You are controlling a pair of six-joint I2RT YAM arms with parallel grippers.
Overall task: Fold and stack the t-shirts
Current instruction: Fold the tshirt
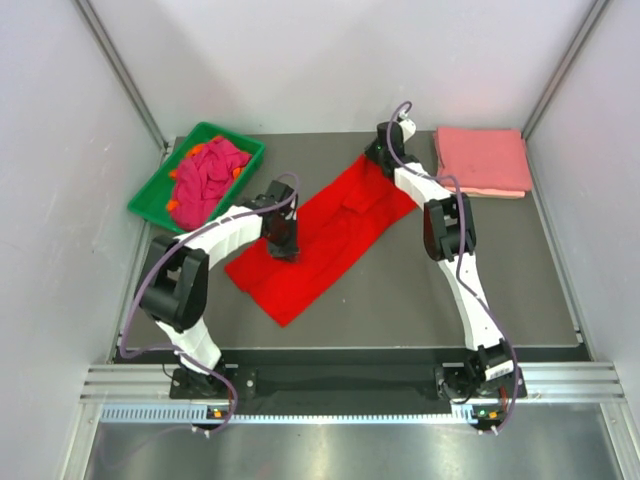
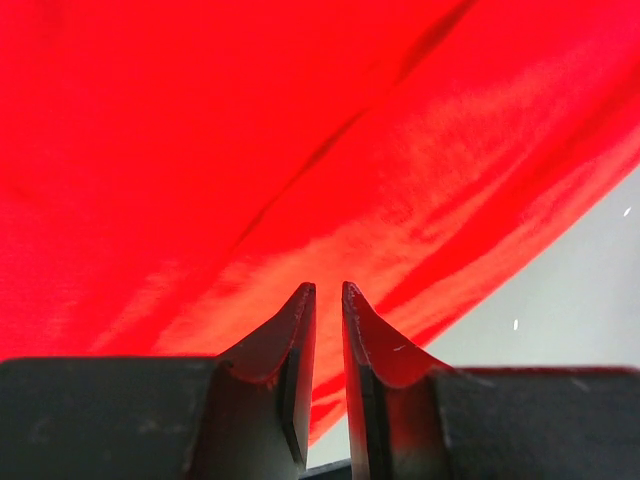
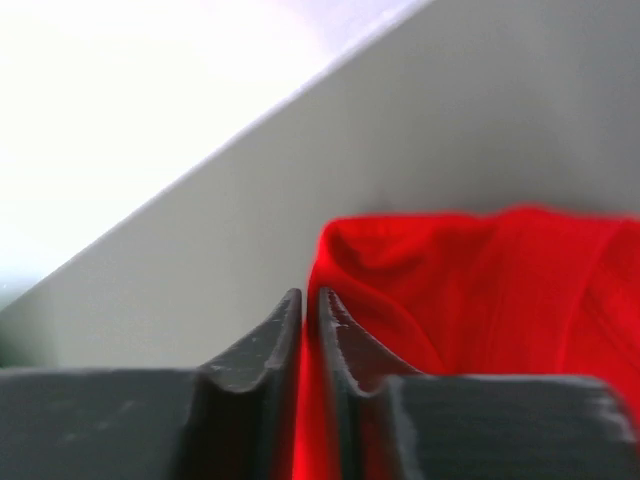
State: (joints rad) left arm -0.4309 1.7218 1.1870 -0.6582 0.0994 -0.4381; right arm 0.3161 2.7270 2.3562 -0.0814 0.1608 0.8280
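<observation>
A bright red t-shirt [image 1: 325, 235] lies stretched diagonally across the middle of the table. My left gripper [image 1: 283, 248] points down onto its lower-left part. In the left wrist view the jaws [image 2: 328, 290] stand a narrow slit apart with nothing between them, and red cloth [image 2: 300, 150] lies just beyond the tips. My right gripper [image 1: 385, 155] is at the shirt's far right end. In the right wrist view it [image 3: 311, 295] is shut on a fold of the red shirt [image 3: 480, 290]. Folded salmon pink shirts [image 1: 483, 160] are stacked at the back right.
A green plastic tray [image 1: 150, 195] at the back left holds crumpled magenta and orange shirts [image 1: 207, 178]. Grey side walls and metal frame posts close in the table. Bare grey table [image 1: 450, 300] shows in front of the red shirt.
</observation>
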